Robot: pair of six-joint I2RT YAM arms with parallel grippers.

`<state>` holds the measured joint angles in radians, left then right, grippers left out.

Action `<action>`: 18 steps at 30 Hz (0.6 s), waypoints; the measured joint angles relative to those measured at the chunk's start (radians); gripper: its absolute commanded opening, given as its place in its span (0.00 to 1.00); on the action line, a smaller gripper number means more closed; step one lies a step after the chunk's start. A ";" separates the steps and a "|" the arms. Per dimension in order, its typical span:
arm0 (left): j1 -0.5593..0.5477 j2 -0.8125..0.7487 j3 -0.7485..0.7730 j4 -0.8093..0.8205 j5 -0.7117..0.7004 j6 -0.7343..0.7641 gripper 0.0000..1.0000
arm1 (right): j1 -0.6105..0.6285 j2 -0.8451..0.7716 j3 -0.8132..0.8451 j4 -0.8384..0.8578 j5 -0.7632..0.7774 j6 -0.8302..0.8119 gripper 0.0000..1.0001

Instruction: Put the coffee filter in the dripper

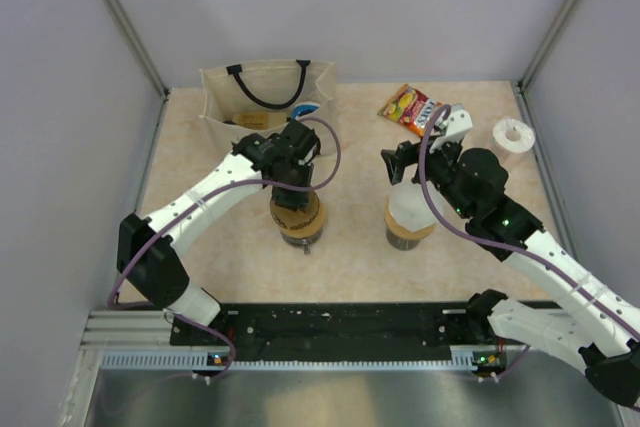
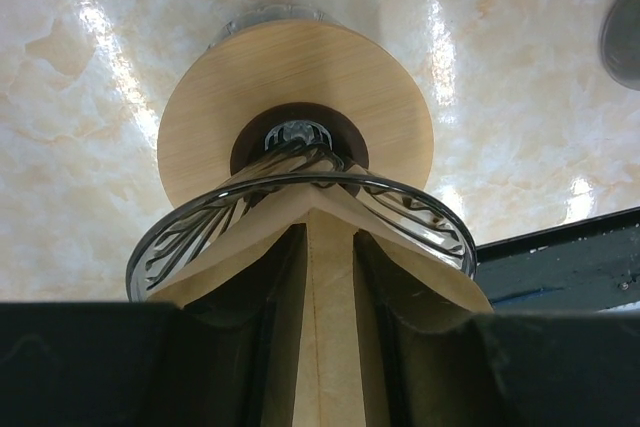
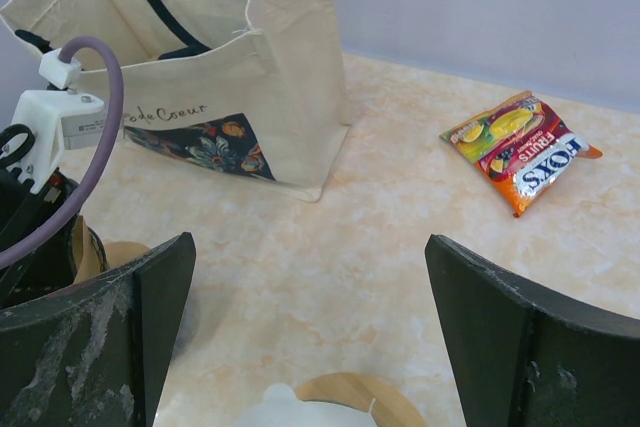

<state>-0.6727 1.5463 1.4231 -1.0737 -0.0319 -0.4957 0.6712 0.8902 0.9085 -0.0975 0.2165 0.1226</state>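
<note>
Beige marbled table (image 1: 350,277), glossy, walled by pale panels on left, far and right.

Far left: cream tote bag (image 1: 265,97), upright, open at the top, dark handles, flowered patch on one face.

Far edge, right of centre: bright candy packet (image 1: 410,107), lying flat, well apart from the bag.

Far right corner: white round thing (image 1: 515,134) with a centre hole; kind unclear.

Middle, left of centre: glass cup (image 1: 300,239) standing on the surface, bearing the dripper (image 1: 298,215) on its tan ring.

Middle, right of centre, near the cup but apart: white cone (image 1: 410,209) on a tan base.

Near edge: black rail (image 1: 340,322) running left to right.
</note>
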 measured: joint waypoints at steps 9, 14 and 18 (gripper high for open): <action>-0.005 -0.042 0.017 -0.010 -0.003 0.000 0.31 | 0.000 0.000 0.000 0.000 0.000 0.000 0.98; -0.006 -0.077 0.053 -0.030 -0.015 0.000 0.31 | 0.000 0.000 0.000 0.000 0.000 0.000 0.98; -0.008 -0.108 0.086 -0.053 -0.016 0.000 0.33 | 0.000 0.000 0.000 0.000 0.000 0.000 0.98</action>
<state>-0.6807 1.4384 1.5093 -1.1271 -0.0475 -0.4953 0.6712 0.8902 0.9085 -0.0975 0.2161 0.1226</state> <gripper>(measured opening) 0.315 0.984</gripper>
